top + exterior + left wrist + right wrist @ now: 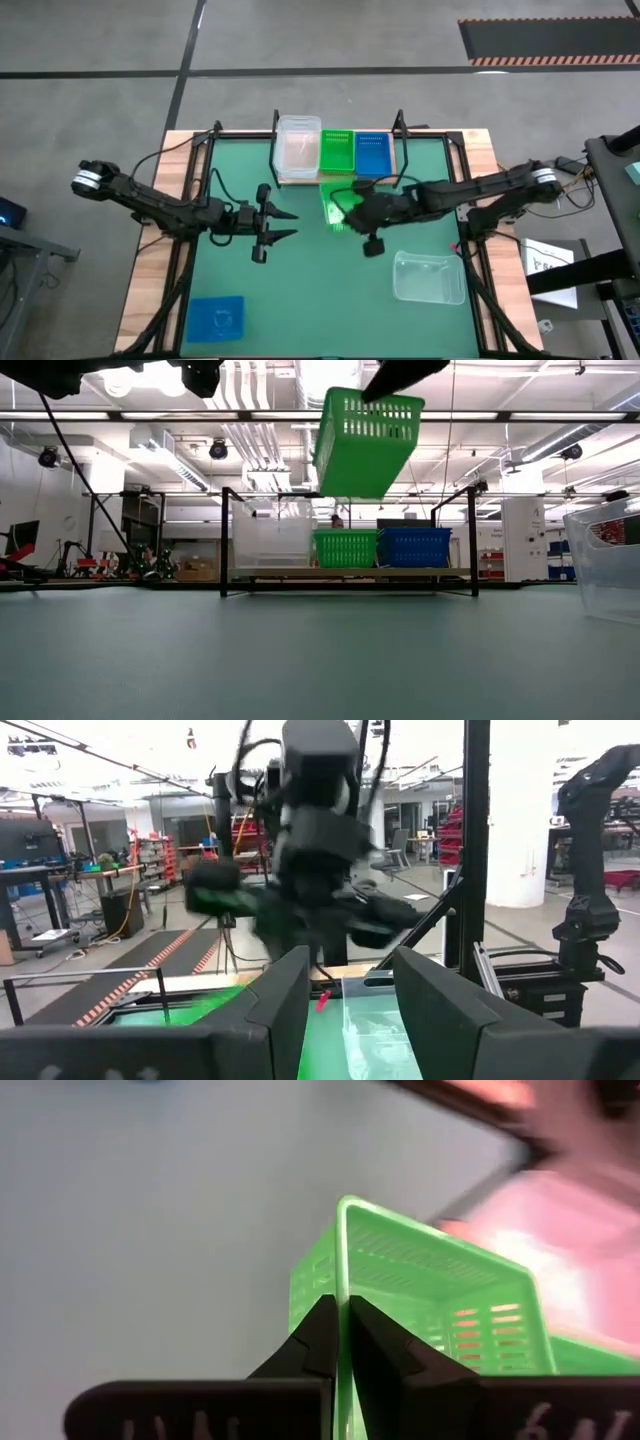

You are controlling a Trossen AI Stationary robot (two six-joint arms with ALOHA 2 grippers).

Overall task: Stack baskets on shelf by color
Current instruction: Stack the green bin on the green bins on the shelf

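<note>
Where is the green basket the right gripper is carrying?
The green basket hangs tilted in the air, held by its rim in the right gripper. In the high view it is just in front of the shelf, near the green basket already there.

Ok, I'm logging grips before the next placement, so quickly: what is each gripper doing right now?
Left gripper: open, holding nothing, above the mat.
Right gripper: shut on the rim of the green basket, lifted in the air.

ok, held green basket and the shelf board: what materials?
Green basket in the right gripper: looks like moulded plastic, glossy, slightly translucent, with slotted walls. Shelf board: light-brown, matte, probably wood or laminate; grain not discernible. Its uprights: thin black bars, likely painted metal.
</note>
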